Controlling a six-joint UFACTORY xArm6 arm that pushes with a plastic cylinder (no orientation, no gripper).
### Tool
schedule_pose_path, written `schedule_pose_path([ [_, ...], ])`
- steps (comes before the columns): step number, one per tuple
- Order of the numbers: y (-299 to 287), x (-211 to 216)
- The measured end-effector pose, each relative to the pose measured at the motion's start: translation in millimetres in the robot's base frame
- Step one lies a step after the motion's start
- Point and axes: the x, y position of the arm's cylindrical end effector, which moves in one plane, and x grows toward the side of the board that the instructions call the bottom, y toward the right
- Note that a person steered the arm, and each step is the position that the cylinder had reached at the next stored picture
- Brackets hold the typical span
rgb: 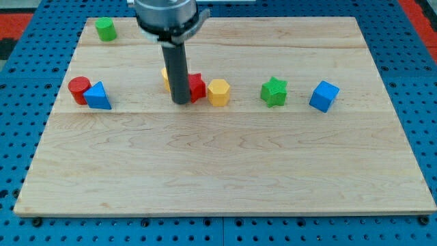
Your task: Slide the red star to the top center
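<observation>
The red star (197,87) is showing only partly: its glossy red body is peeking out on the view's right side of my rod, so its points cannot be fully made out. It is sitting slightly left of the board's middle, in the upper half, touching the yellow hexagon (218,92) on its right. My tip (181,102) is resting against the star's left lower edge. A yellow block (165,77), shape hidden, is showing behind the rod. I am carrying no jaws, only a plain dark rod.

The wooden board (225,171) is showing pale grain. Counted: two red, two yellow, two green, two blue. These are the red cylinder (78,89) touching the blue triangular block (99,96), green cylinder, green star (274,91), blue cube (323,96).
</observation>
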Motion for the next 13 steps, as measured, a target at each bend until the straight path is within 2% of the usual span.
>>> schedule_pose_path([
  [1, 25.7, -23.8],
  [3, 116.5, -56.6],
  [5, 81.0, -104.1],
  [6, 98.2, -122.1],
  [7, 91.3, -133.9],
  [8, 74.5, -136.7],
  [12, 87.0, -133.4],
  [13, 115.7, -71.5],
])
